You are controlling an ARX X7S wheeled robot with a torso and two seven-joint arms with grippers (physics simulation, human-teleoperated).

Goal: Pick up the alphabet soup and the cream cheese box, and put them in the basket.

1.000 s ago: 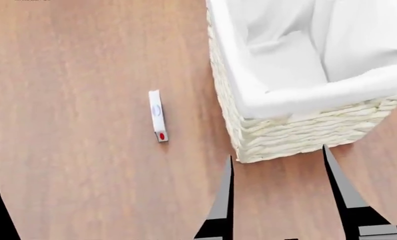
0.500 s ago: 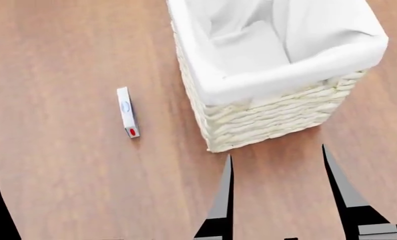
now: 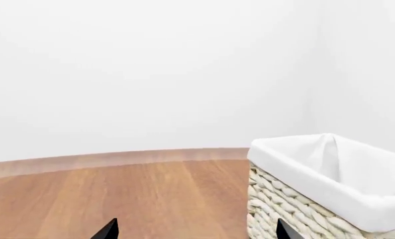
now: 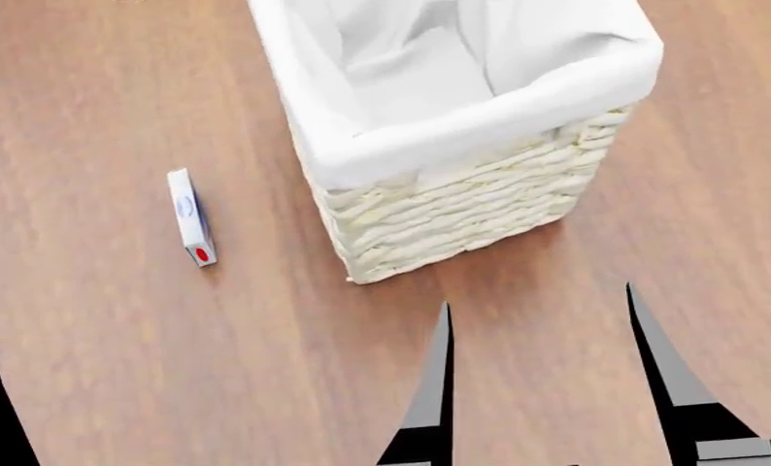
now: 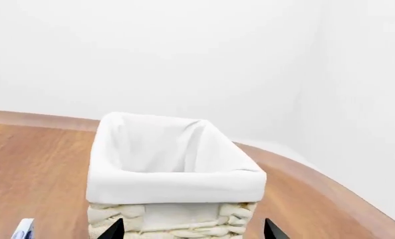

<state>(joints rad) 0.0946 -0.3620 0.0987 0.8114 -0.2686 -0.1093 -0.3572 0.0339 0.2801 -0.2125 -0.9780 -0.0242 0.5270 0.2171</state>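
**Basket and cream cheese box on the wooden floor, both grippers empty**

The wooden floor (image 4: 126, 369) fills the head view from edge to edge, warm brown with the grain running roughly up and down the frame. In both wrist views it ends at a pale baseboard under a plain white wall (image 3: 151, 74).

The basket (image 4: 463, 209) takes up the upper centre and upper right of the head view, turned slightly so one corner points toward the lower left. Its woven cream sides show below a white cloth liner (image 4: 424, 68) folded over the rim; only liner shows inside. In the right wrist view the basket (image 5: 174, 216) sits centred in the lower half of the frame; in the left wrist view it (image 3: 304, 214) sits at the lower right.

The right gripper (image 4: 541, 379) shows as two dark pointed fingers rising from the bottom edge of the head view, right of centre, spread well apart with bare floor between them, holding nothing. Of the left gripper (image 3: 194, 231) one dark finger shows at the lower left edge of the head view, and two dark fingertips show at the bottom of its own wrist view, wide apart and empty.

The cream cheese box (image 4: 191, 217) lies flat on the floor at the left of the head view, near the basket but apart from it, red mark toward the bottom of the frame. A sliver of it (image 5: 23, 230) shows at the lower left of the right wrist view.

The alphabet soup is not in any view.
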